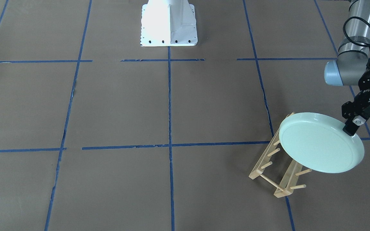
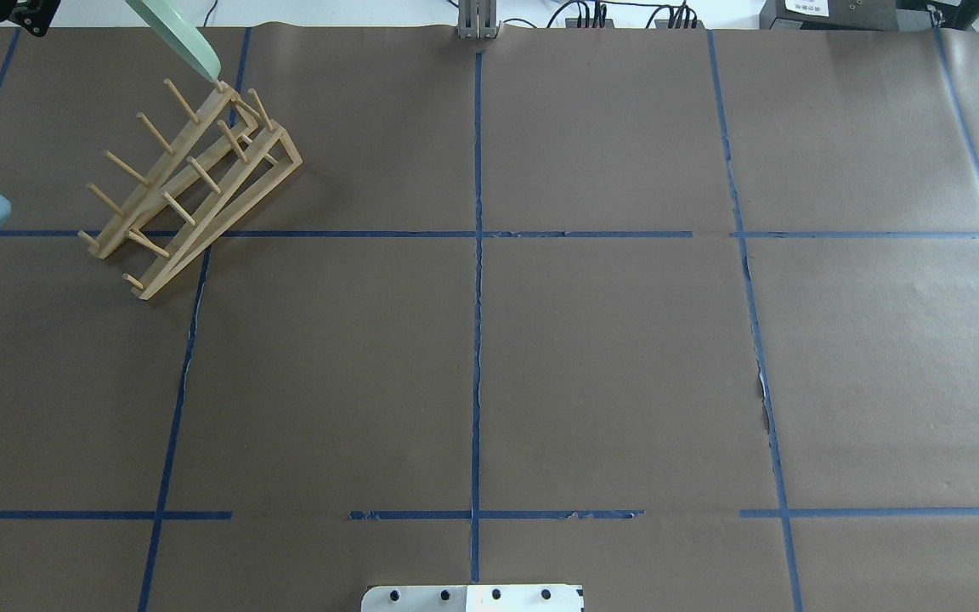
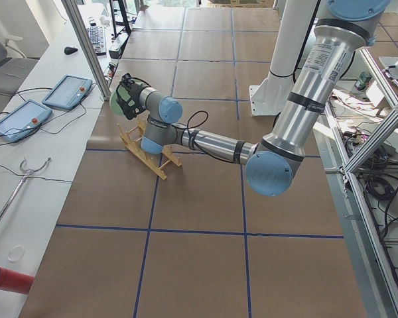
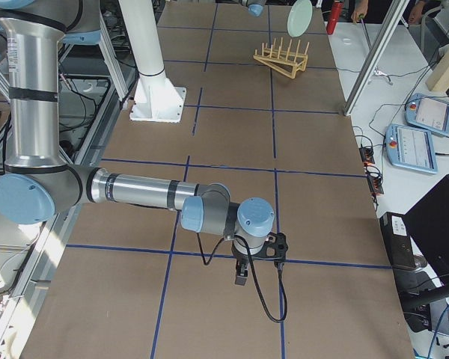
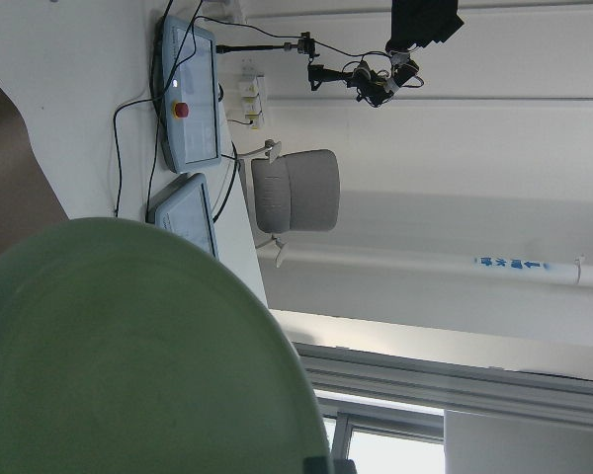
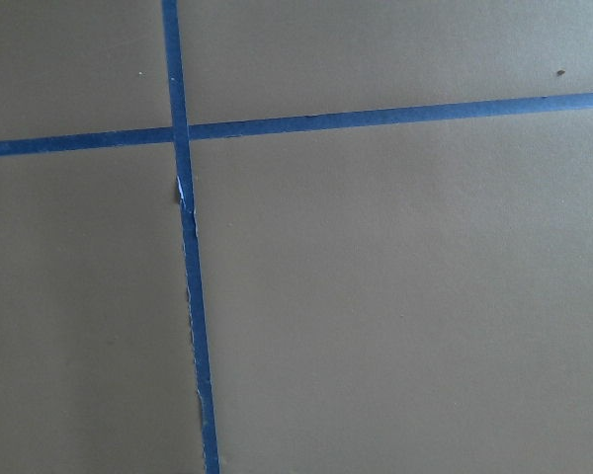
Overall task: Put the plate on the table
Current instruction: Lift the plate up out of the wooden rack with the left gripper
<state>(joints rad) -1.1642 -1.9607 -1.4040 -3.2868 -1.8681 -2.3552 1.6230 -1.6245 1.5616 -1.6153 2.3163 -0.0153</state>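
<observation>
The pale mint-green plate [image 1: 321, 142] hangs tilted in the air above the far end of the wooden peg rack [image 1: 278, 170], clear of its pegs. My left gripper [image 1: 352, 128] is shut on the plate's rim at its upper edge. The plate fills the lower left of the left wrist view [image 5: 128, 355] and shows as a thin sliver at the top left of the overhead view [image 2: 179, 38], over the rack [image 2: 192, 183]. The table [image 1: 124, 106] is brown paper with blue tape lines. My right gripper [image 4: 239, 273] hangs low over the table far from the rack; it is open.
The white robot base [image 1: 169, 24] stands at the table's middle edge. Past the rack, a side bench holds two control tablets [image 3: 50, 99], and an aluminium post [image 3: 86, 46] stands at the table's edge there. A red cylinder [image 3: 6, 278] lies on that bench.
</observation>
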